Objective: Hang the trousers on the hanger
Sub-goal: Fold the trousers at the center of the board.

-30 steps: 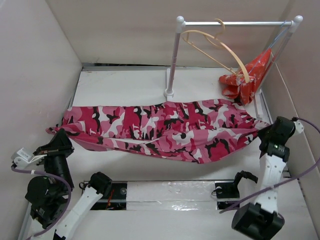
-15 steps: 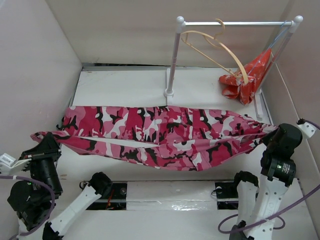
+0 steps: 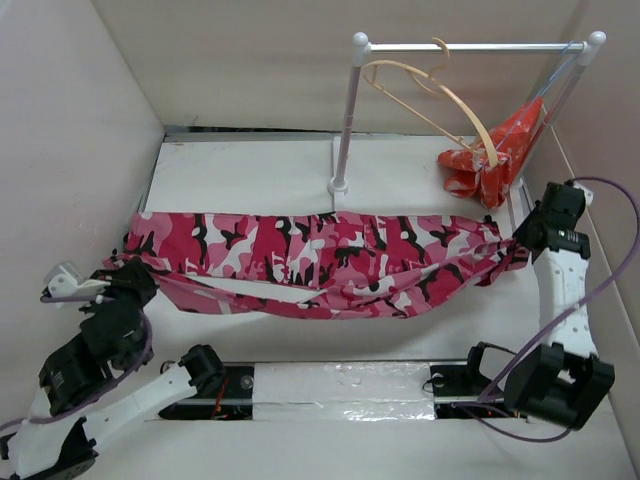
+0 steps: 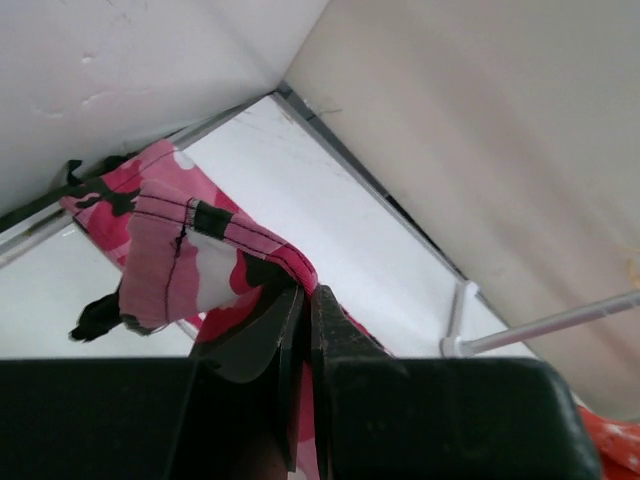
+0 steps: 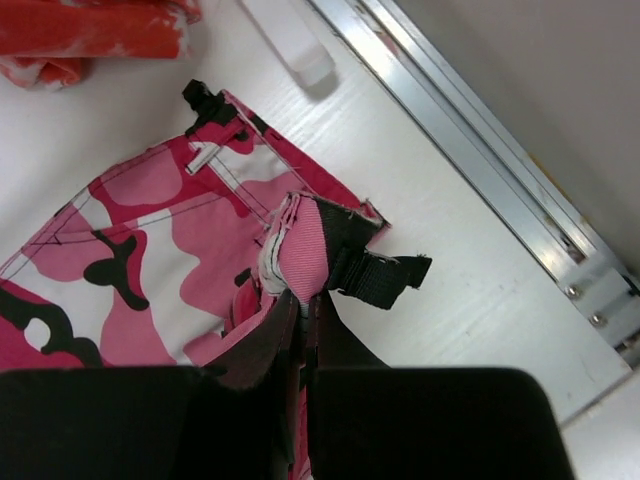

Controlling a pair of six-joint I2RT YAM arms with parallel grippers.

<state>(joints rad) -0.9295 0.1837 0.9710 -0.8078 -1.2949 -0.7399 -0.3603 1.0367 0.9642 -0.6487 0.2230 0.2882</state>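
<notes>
Trousers first: the long pink, red, white and black camouflage cloth trousers [image 3: 320, 262] are stretched out left to right across the middle of the white worktop [image 3: 240, 175], one end at each arm. The far edge runs fairly straight, while the near edge sags and folds under itself towards the middle.

The left fingers [image 3: 135, 283] are pressed together on the left end. In the left wrist view the left fingers [image 4: 318, 310] pinch a stitched hem of the trousers [image 4: 190, 250], and a flap of cloth curls back over the tips.

Same deal on the other side. The right fingers [image 3: 525, 238] are clamped on the bunched right end, close to the right wall. The right wrist view shows the right fingers [image 5: 322, 325] nipping a pink folded bit of the trousers [image 5: 150, 220] at the waistband, with a short black strap [image 5: 385, 272] sticking out just beside the tips.

The thin pale beige wooden hanger [image 3: 440, 95] hangs by its hook from the white metal rail [image 3: 470, 46] at the back, tilted, and well apart from the trousers.

A smaller red-orange cloth with white marks [image 3: 490, 155] is draped at the right end of that rail. Its lower part sits on the worktop near the trousers' right end.
</notes>
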